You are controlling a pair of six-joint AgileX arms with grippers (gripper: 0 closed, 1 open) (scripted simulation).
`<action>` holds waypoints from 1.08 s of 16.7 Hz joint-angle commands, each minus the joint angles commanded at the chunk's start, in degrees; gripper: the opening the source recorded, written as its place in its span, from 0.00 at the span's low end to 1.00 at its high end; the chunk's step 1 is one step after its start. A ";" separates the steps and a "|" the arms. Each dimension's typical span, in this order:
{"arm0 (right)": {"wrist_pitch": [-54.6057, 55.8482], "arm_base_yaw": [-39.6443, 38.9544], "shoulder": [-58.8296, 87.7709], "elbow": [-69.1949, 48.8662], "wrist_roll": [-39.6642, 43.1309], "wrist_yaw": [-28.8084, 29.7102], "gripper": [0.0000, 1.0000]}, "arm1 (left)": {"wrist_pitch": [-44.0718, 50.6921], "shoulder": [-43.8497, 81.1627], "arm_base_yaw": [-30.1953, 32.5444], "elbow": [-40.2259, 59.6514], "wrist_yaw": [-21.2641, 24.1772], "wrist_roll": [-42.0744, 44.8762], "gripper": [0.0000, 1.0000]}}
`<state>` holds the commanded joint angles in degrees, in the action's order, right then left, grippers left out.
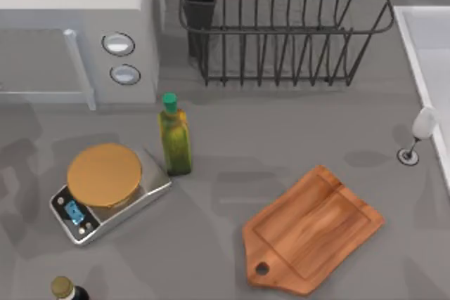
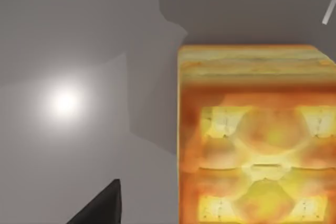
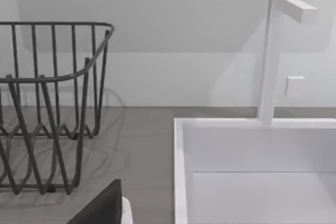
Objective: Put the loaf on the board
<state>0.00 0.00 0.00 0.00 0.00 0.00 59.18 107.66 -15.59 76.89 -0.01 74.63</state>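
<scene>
I judge this the approach step: my left arm's camera looks closely at the loaf (image 2: 257, 140), lying on the grey table (image 1: 281, 145), with one dark fingertip (image 2: 102, 205) beside it and apart from it. Whether that gripper is spread or closed I cannot tell. The board (image 1: 316, 233) lies bare at the table's right. Next I must straddle the loaf and clamp. My right arm idles near the sink (image 3: 252, 150).

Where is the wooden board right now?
In the top view the board lies flat on the table's right side, near the front edge, below the wire dish rack and right of the green-capped oil bottle.
</scene>
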 joint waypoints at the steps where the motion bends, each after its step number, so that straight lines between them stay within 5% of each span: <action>1: 0.00 0.00 0.00 0.00 0.00 0.00 1.00 | -0.14 -0.18 0.30 -0.17 -0.02 -0.07 1.00; 18: 0.00 0.00 0.00 0.00 0.00 0.00 1.00 | -14.87 6.33 -0.10 -8.54 0.04 0.20 1.00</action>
<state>0.00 0.00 0.00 0.00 0.00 0.00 44.31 113.99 -15.69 68.35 0.03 74.83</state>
